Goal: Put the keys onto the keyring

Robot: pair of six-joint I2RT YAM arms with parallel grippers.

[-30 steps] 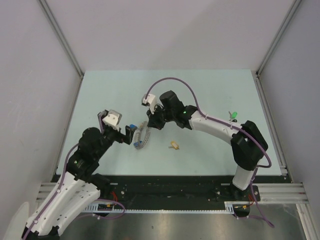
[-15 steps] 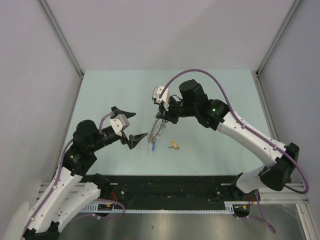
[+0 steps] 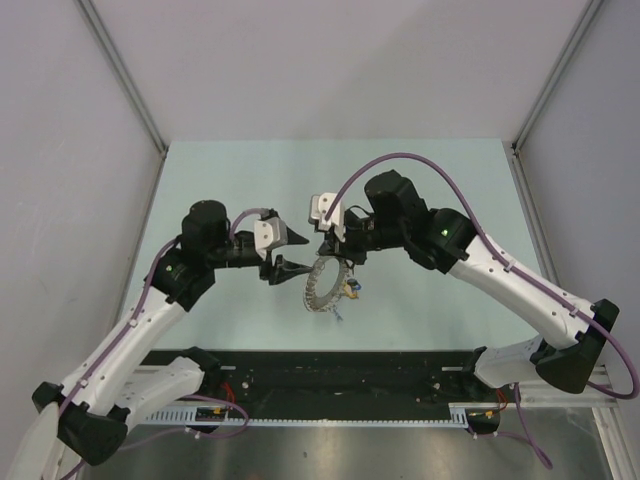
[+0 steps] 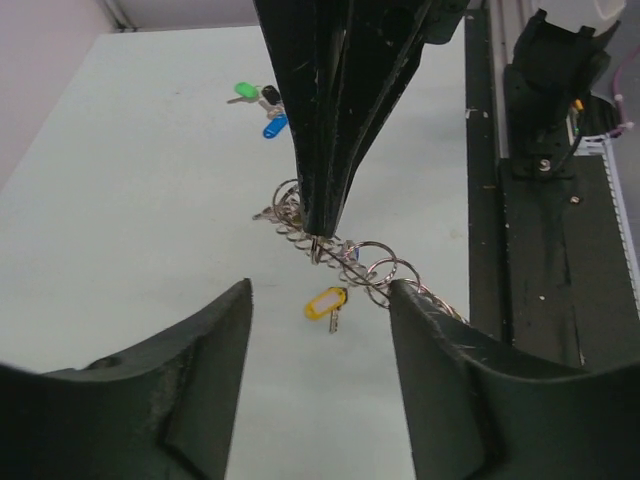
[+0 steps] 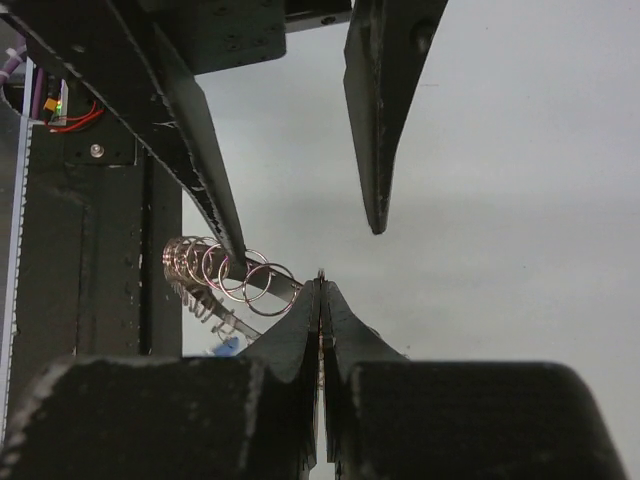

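At mid-table, above the pale green table (image 3: 230, 180): right gripper (image 5: 320, 288), fingers pinched shut on the top rim of the keyring (image 3: 310, 291), which hangs clear of the surface. Left gripper (image 3: 302, 253), jaws spread wide and empty, just beside the ring; contact cannot be told. The keyring is a big loop of small linked wire rings. It is likely light, limp and prone to swing, and its smooth metal slippery, so it is best held on the rim close to the loop being worked. Blue key (image 5: 228, 346), apparently hanging from the ring's lower side. Yellow key (image 4: 323, 303), loose on the table below; flat and light, best taken by its plastic cap. Green key (image 4: 243, 91) and black key (image 4: 270, 96), side by side, far side.
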